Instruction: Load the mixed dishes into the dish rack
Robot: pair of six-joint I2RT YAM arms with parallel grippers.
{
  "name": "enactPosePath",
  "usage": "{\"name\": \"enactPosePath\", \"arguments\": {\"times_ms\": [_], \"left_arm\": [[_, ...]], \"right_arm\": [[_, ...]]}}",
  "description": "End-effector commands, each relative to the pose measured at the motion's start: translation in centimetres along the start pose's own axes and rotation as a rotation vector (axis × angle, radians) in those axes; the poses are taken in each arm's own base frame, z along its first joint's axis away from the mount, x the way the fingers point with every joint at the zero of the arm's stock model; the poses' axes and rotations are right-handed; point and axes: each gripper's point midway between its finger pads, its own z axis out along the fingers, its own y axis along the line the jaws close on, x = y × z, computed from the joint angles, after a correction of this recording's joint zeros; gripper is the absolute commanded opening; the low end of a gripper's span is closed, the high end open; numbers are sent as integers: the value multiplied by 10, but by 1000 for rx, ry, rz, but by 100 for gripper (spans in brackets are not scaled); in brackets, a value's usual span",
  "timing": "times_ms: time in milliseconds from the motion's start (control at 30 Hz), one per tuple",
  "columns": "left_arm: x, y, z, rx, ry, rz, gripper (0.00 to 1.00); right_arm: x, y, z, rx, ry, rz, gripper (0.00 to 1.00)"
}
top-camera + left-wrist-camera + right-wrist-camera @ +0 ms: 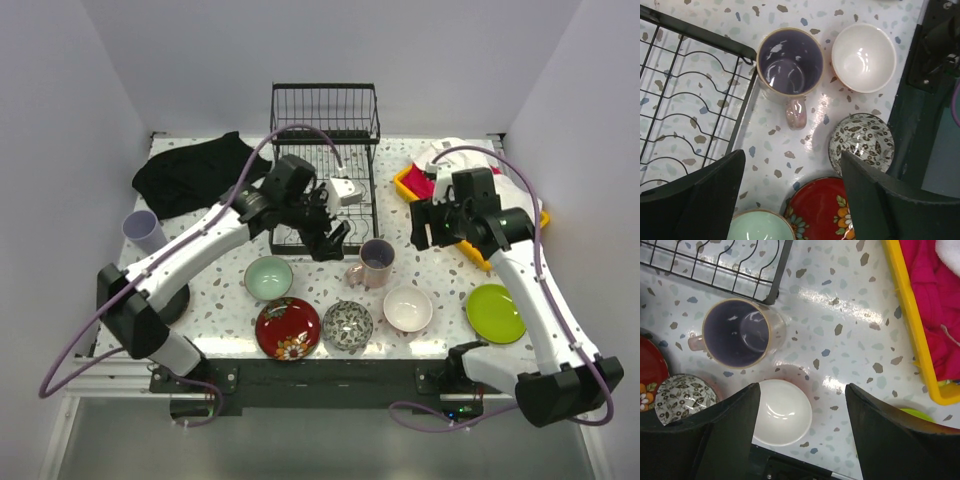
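Left wrist view cuts off the pale green bowl (760, 227) below.

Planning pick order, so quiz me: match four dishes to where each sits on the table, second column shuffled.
1 pinkish mug
2 lime green plate
3 red floral bowl
4 lavender mug

A at the table's left edge
B by the dish rack's near-right corner
C left of the patterned bowl
D right of the white bowl

Pairs: 1-B, 2-D, 3-C, 4-A.
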Motion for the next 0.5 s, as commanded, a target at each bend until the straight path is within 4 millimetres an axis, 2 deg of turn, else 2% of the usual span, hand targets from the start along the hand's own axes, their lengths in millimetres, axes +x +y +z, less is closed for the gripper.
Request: {"name": "enactPosePath", "arguments": {"times_ms": [0,33,100,133,167,200,233,267,333,400,433,467], "left_arm": [[-25,16,24,-74,-19,67,78],[-34,14,26,-61,-32,101,78],[-41,-6,39,30,-49,178,79],[-45,-9,43,30,-50,253,80],[-42,-6,52,7,-24,290,81],[-39,-16,59,23,0,339,82],[-44,-16,63,15,2,393,82],[-39,-12,74,3,31,402,82],[-46,-16,82,12,26,419,82],[-40,-22,99,33,56,426,82],[-44,-24,102,31,54,434,82],[-36,-24,114,41,84,429,82]], "right_arm": [[3,-16,-5,72,-53,143,73],[3,-21,-7,86,-56,171,72],[4,-31,-9,101,-50,235,72],[4,-35,-10,111,-41,260,72],[4,-40,-10,111,-35,289,72],[2,-43,-7,110,-12,312,72],[1,-46,-6,111,-2,324,72],[-1,-50,-4,106,0,346,72],[-8,-55,2,98,14,355,72],[-14,-66,7,111,21,362,72],[-14,-68,10,111,28,360,72],[-16,-70,11,112,29,361,72]]}}
